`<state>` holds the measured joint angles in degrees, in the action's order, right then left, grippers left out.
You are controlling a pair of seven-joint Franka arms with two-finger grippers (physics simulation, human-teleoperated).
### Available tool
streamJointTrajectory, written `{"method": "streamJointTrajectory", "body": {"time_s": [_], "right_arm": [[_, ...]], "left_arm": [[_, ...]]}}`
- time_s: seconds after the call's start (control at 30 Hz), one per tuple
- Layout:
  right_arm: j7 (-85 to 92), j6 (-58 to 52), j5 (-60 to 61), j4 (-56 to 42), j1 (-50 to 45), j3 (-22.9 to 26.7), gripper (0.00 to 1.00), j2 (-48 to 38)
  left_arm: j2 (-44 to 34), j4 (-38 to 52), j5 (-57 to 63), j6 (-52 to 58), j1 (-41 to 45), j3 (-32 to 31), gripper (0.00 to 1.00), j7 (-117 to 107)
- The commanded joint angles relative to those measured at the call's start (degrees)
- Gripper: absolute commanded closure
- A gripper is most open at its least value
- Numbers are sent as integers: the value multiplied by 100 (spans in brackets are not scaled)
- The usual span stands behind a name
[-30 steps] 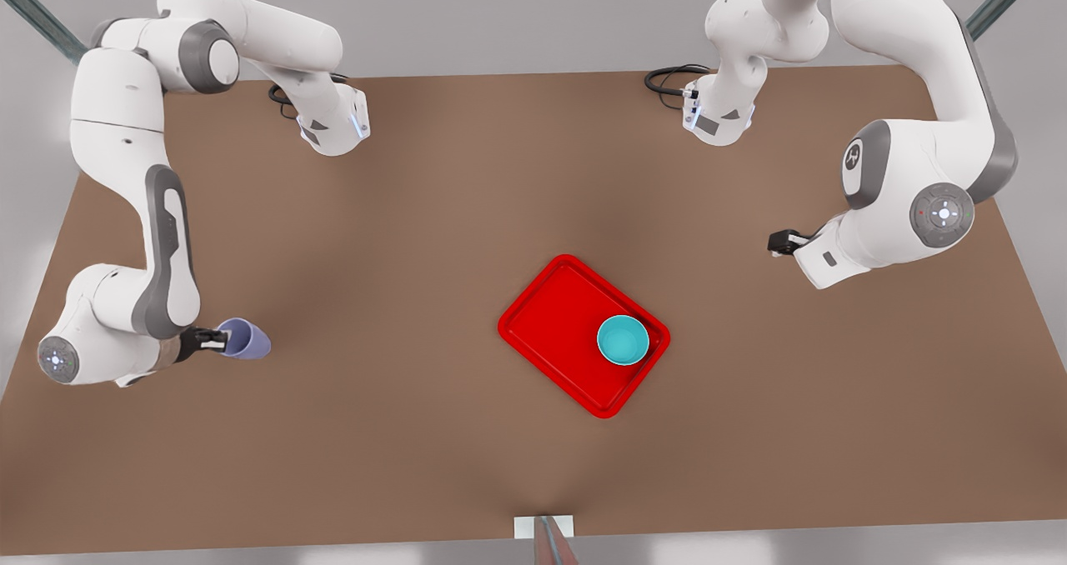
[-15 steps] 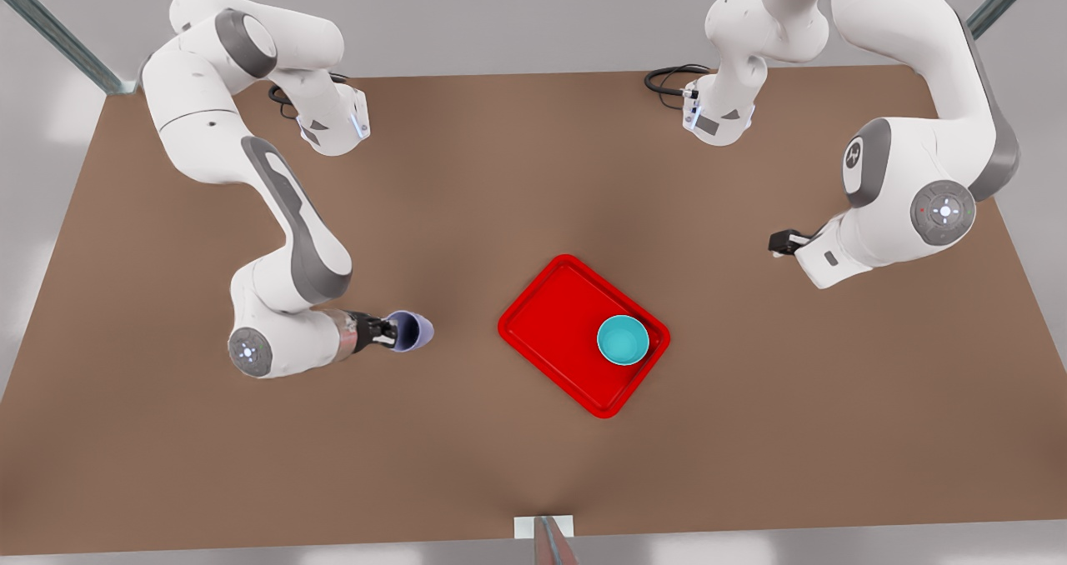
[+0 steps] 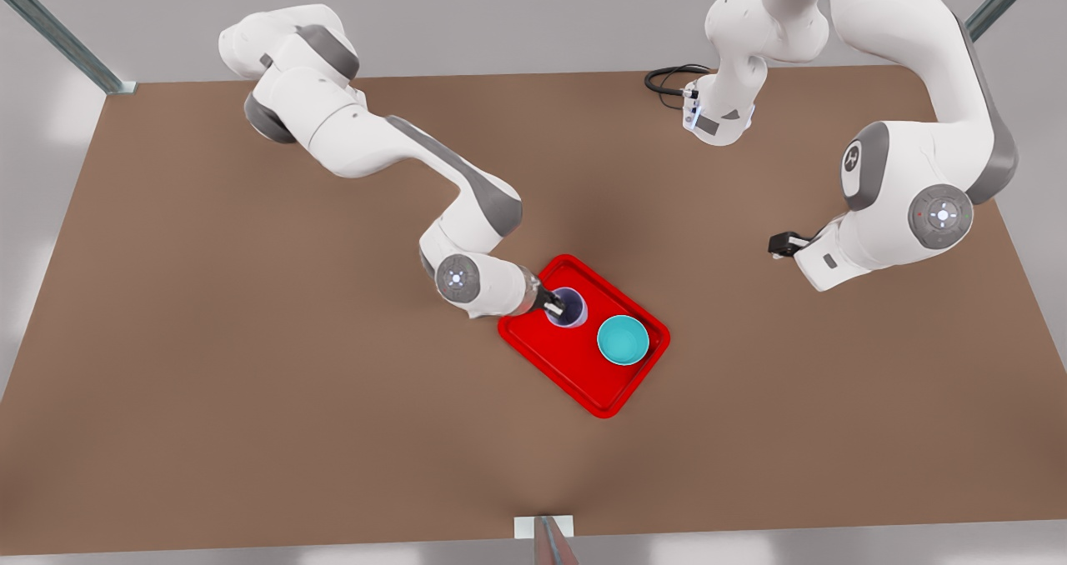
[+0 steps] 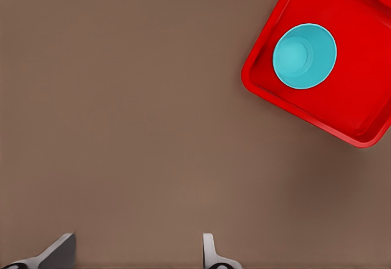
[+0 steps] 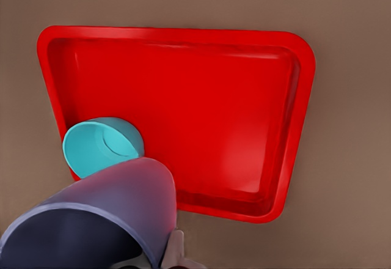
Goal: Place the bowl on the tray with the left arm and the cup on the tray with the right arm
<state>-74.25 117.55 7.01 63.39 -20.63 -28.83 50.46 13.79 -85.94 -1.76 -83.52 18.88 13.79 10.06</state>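
White arms (image 3: pixel 375 144) with grey joints, black cables (image 3: pixel 667 77) at bases.

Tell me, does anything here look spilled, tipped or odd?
Nothing stands out. The bowl sits upright on the tray. The right gripper holds the cup over the tray. The left gripper waits open above bare table.

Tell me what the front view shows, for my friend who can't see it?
The right gripper holds the lavender cup over the red tray, beside the teal bowl sitting in it. The left gripper waits open, off toward the front view's right.
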Motion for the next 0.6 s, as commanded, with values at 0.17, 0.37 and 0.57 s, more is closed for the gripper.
{"method": "streamJointTrajectory", "body": {"time_s": [0.17, 0.37, 0.57], "right_arm": [[314, -30, -297, 332, -2, 26, 79, 69], [613, -56, -1035, 517, -125, 26, 79, 192], [648, -30, -1053, 526, -169, 26, 27, 245]], "left_arm": [[88, 7, 0, -6, 2, 0, 0, -4], [150, 7, 0, -24, 2, 0, 0, 4], [150, 7, 0, -15, 2, 0, 0, 4]]}}
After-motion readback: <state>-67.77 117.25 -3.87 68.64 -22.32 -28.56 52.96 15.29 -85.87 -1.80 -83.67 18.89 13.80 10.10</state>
